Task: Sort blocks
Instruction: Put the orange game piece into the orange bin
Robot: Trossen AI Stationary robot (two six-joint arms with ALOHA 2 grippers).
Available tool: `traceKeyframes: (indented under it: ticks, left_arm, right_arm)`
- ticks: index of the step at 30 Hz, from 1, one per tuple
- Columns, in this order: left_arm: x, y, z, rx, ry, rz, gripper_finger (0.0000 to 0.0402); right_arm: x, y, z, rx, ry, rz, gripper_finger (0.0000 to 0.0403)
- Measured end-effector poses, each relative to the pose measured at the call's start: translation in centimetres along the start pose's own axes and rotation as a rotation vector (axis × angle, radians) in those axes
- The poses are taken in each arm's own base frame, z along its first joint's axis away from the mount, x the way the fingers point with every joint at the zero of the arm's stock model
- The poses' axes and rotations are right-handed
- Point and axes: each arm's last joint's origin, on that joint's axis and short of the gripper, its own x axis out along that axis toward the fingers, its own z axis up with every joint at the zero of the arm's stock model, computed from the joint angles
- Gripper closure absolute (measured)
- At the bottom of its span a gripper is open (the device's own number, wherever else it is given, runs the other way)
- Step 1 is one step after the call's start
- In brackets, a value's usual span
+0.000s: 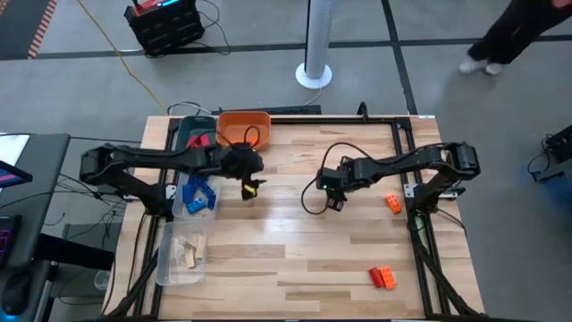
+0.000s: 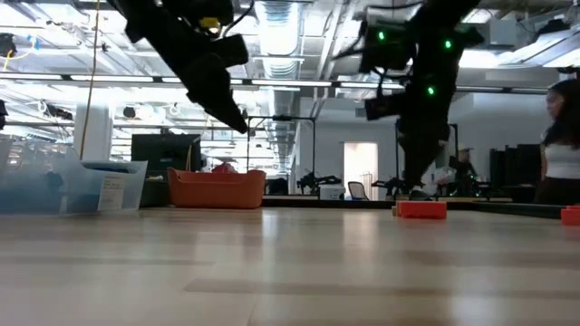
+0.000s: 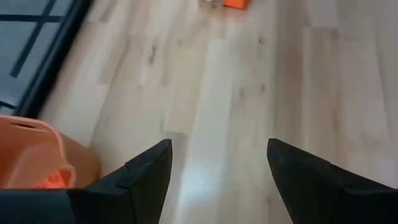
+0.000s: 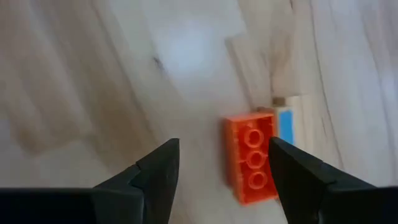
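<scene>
Right gripper (image 4: 224, 171) jaws wide, orange block (image 4: 250, 158) below; left gripper (image 3: 219, 171) jaws wide, empty.

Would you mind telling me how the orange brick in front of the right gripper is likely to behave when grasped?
The orange brick looks like stiff moulded plastic, so it probably won't flex. It lies flat with studs down, so it is unlikely to roll or tip. Its smooth sides might slip in the open right gripper.
</scene>
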Motion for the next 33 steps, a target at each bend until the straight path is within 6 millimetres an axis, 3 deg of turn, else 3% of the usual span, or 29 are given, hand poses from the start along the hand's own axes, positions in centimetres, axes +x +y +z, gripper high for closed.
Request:
traceKeyframes:
  ticks: [10, 17, 24, 33]
  left_arm:
    - [-1.8, -1.3, -2.6, -0.042, -0.025, -0.01, 0.0146]
    - [-2.8, -1.2, -3.0, -0.064, -0.056, -0.001, 0.0146]
    - [-2.7, -1.2, -2.7, -0.068, -0.079, 0.0, 0.0146]
    - [-2.6, -1.2, -2.6, -0.03, -0.091, 0.017, 0.0146]
  right_arm:
    - [1.9, -1.6, -3.3, -0.034, 0.053, 0.023, 0.0153]
    - [2.0, -2.5, -3.4, -0.052, 0.019, 0.033, 0.0152]
    - [3.9, -0.7, -3.2, -0.102, 0.01, 0.146, 0.0153]
    - [2.6, 2.9, -2.5, -0.158, -0.115, 0.217, 0.018]
